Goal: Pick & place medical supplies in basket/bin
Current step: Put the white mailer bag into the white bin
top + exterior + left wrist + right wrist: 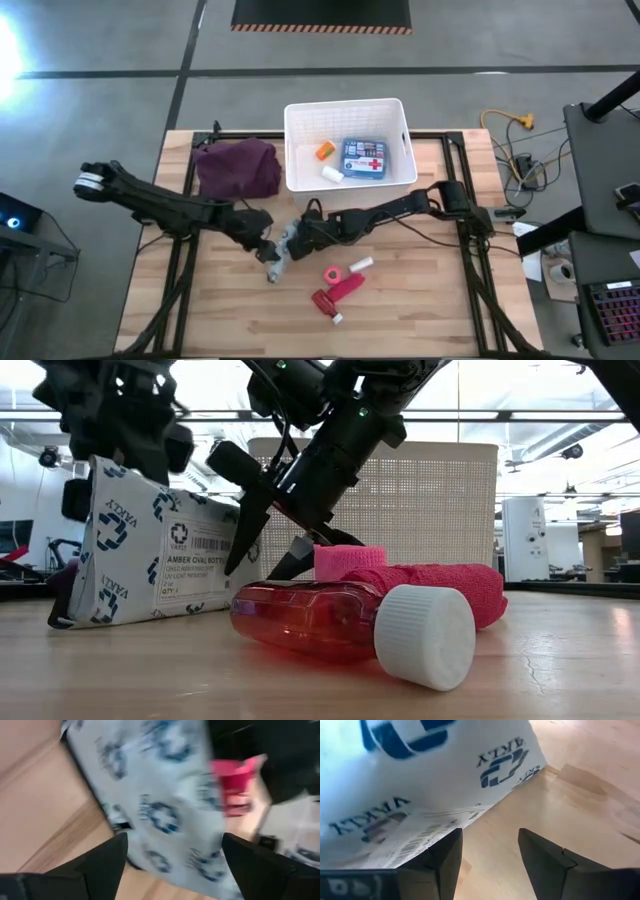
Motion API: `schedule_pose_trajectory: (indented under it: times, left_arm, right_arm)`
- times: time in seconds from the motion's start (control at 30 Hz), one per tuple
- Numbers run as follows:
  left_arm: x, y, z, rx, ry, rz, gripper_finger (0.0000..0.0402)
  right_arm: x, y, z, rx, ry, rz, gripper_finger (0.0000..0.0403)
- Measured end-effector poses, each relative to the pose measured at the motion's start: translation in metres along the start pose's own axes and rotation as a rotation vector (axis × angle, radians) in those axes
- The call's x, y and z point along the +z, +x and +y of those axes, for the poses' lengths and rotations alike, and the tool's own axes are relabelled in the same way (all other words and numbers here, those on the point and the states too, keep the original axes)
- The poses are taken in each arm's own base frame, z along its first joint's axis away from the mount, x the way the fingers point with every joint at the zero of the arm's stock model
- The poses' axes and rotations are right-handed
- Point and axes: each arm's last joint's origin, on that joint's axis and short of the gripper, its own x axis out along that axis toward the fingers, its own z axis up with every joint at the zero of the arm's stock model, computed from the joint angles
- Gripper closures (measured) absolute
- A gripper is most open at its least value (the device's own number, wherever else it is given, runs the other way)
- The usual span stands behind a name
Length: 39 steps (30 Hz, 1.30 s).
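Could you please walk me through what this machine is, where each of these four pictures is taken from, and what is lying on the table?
These show a robot with two dark arms at a wooden table. One picture looks straight down, one looks level across the tabletop, and two come from cameras on the arms' wrists.

From above, the left gripper and right gripper meet at a grey-white patterned packet in the table's middle. Both sets of fingers are spread; whether either touches the packet cannot be told.

Nearby lie a pink tape roll, a red bottle with a white cap, a crimson wrapped roll, and a small white bottle. The white basket at the far edge already holds a blue box and two small items. A maroon cloth sits beside it.
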Motion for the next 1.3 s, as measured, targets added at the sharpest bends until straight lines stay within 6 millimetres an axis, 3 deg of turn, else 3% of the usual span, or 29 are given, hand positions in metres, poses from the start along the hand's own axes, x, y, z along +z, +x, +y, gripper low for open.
schedule_pose_trajectory:
  times: [0.17, 0.47, 0.73, 0.97, 1.13, 1.3]
  left_arm:
    - [0.008, 0.016, -0.019, 0.021, -0.005, 0.052, 0.0094]
    - [0.023, 0.004, -0.063, 0.219, 0.185, 0.077, 0.0094]
    - [0.004, 0.027, -0.042, 0.272, 0.076, 0.123, 0.0094]
    - [0.002, 0.023, -0.042, 0.273, 0.011, 0.094, 0.0102]
    - [0.0, 0.011, -0.039, 0.399, 0.031, 0.136, 0.0147]
    - [-0.001, 0.015, -0.036, 0.382, 0.041, 0.129, 0.0219]
  right_arm:
    - [0.0, 0.0, 0.0, 0.008, -0.017, 0.014, 0.0226]
    - [0.009, -0.018, 0.009, 0.049, -0.068, -0.03, 0.024]
    - [0.017, -0.037, 0.016, 0.056, -0.135, -0.106, 0.0244]
    - [0.009, -0.043, 0.02, 0.064, -0.168, -0.092, 0.0245]
    - [0.004, -0.068, 0.027, 0.044, -0.195, -0.117, 0.0249]
    - [-0.004, -0.093, 0.026, -0.027, -0.221, -0.157, 0.025]
